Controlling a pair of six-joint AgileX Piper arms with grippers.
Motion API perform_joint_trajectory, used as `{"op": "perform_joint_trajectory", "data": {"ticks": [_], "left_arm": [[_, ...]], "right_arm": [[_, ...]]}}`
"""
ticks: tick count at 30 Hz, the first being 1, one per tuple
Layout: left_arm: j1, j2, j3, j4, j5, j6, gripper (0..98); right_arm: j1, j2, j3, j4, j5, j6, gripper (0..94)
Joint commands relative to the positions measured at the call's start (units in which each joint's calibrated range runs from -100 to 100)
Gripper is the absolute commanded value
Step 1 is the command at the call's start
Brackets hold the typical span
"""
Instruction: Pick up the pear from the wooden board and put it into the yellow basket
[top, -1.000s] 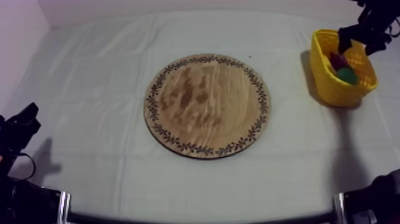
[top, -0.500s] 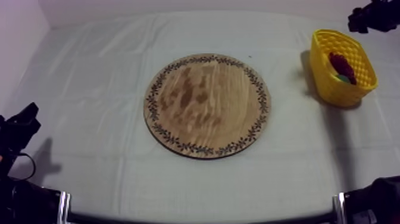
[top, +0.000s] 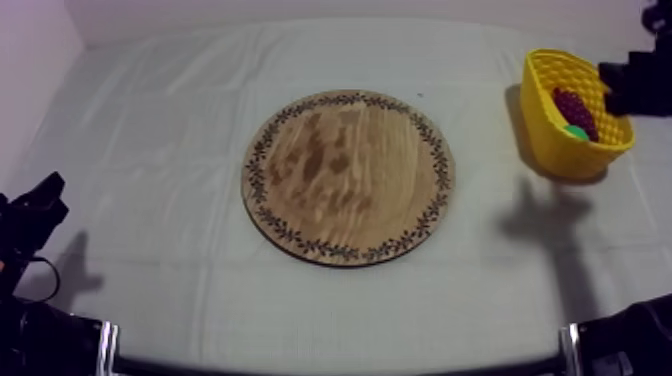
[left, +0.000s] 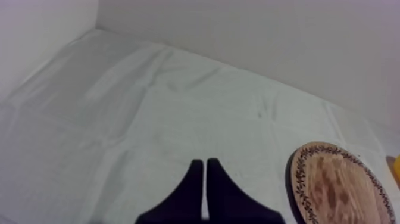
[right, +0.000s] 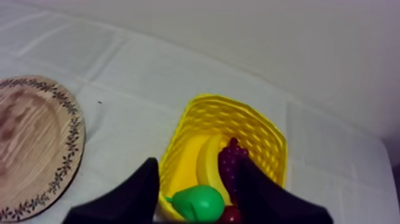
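Right claw (right: 198, 173) hangs spread over the yellow basket (right: 262, 137), apparently finished: the pear (right: 199, 202) lies inside beside banana (right: 208, 158) and grapes (right: 232, 167). Left claw (left: 205, 170), pressed together, waits unneeded.

Table (top: 150, 150) (cloth-covered): wooden board (top: 348, 177) centre, yellow basket (top: 548, 142) far right.

Left claw (left: 204, 164), matte black, tapering tips, right claw (right: 198, 167), same black

Yellow lattice basket (right: 262, 134); green pear (right: 199, 202); dark purple grapes (right: 233, 164); yellow banana (right: 208, 156); tan board (top: 348, 177) with dark leafy rim pattern; grey-white cloth (top: 150, 150).
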Motion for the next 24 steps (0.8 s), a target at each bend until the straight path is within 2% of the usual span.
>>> {"op": "perform_joint_trajectory", "data": {"ticks": [1, 4, 6, 11, 15, 19, 24], "left_arm": [[0.0, 0.0, 0.0, -0.01, -0.01, 0.01, 0.1], [0.0, 0.0, 0.0, -0.01, -0.01, 0.01, 0.1], [0.0, 0.0, 0.0, -0.01, -0.01, 0.01, 0.1], [0.0, 0.0, 0.0, -0.01, -0.01, 0.01, 0.1], [0.0, 0.0, 0.0, -0.01, -0.01, 0.01, 0.1], [0.0, 0.0, 0.0, -0.01, -0.01, 0.01, 0.1], [0.0, 0.0, 0.0, -0.03, -0.01, 0.01, 0.1]], "right_arm": [[-0.09, -11.42, 9.86, -4.75, -1.57, 5.17, 33.7], [-0.24, -18.31, 14.25, -6.41, -0.6, 6.45, 31.0], [-0.29, -22.22, 17.02, -6.44, -0.18, 6.38, 29.2], [-0.18, -30.27, 24.79, -4.91, -0.37, 5.13, 23.2], [-0.33, -34.84, 29.29, -3.47, 0.36, 3.3, 13.2], [-0.74, -38.55, 31.13, -4.0, 4.76, 2.89, 3.5], [-1.44, -42.32, 31.47, -2.61, 10.27, -0.41, 1.1]]}}
